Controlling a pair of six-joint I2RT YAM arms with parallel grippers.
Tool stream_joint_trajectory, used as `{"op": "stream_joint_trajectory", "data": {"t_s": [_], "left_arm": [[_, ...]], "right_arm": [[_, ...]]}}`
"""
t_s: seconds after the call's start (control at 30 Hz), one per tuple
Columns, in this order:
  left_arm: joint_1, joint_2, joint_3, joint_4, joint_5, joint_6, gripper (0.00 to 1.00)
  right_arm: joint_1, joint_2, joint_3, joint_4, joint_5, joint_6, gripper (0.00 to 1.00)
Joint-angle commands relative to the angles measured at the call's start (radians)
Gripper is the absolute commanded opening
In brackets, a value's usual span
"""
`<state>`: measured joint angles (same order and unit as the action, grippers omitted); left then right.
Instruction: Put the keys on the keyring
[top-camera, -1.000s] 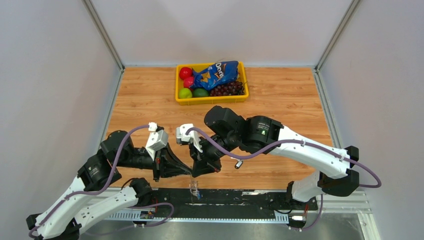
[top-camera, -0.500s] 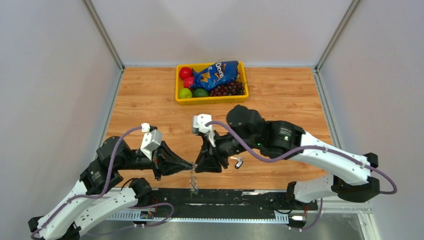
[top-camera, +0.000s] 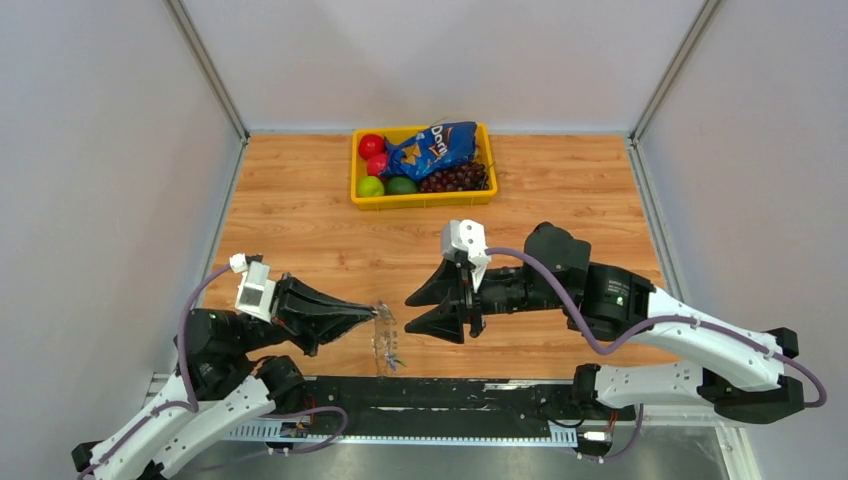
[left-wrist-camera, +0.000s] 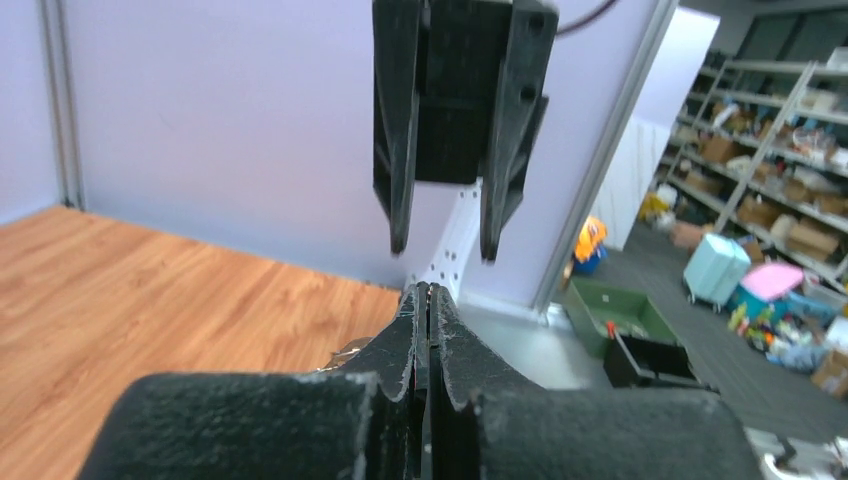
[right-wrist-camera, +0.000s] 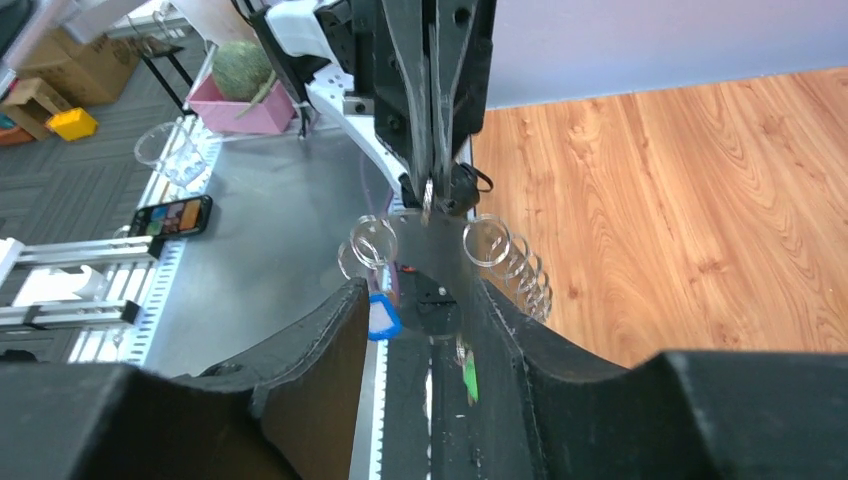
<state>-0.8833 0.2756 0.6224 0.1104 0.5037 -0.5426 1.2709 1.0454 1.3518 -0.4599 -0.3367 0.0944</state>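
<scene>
left hand (top-camera: 372, 311) clenched on the keyring (top-camera: 385, 342), which dangles over the near edge of the table (top-camera: 300, 200), mid-width. right hand (top-camera: 408, 314) released, fingers spread, facing it tip to tip, just apart. keys too small to make out. yellow tray (top-camera: 420, 199) of fruit at far edge, well apart.

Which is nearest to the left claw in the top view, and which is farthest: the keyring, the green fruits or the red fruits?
1. keyring: hanging at the tip of the left claw.
2. green fruits: front left corner of the yellow tray.
3. red fruits: behind the green ones, back left corner.
</scene>
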Motion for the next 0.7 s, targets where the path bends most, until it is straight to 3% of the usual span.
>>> {"op": "stream_joint_trajectory", "data": {"t_s": [0.0,0.3,0.67], "left_arm": [[-0.002,-0.04,-0.066,0.318,-0.163,-0.112,0.0],[-0.002,-0.057,-0.203,0.592,-0.341,-0.218,0.0],[-0.003,-0.028,-0.265,0.747,-0.417,-0.288,0.0]], "right_arm": [[0.004,-0.016,-0.066,0.176,0.002,-0.056,0.44],[0.033,-0.052,-0.204,0.441,0.08,-0.089,0.36],[0.091,0.019,-0.232,0.709,0.277,-0.129,0.34]]}}
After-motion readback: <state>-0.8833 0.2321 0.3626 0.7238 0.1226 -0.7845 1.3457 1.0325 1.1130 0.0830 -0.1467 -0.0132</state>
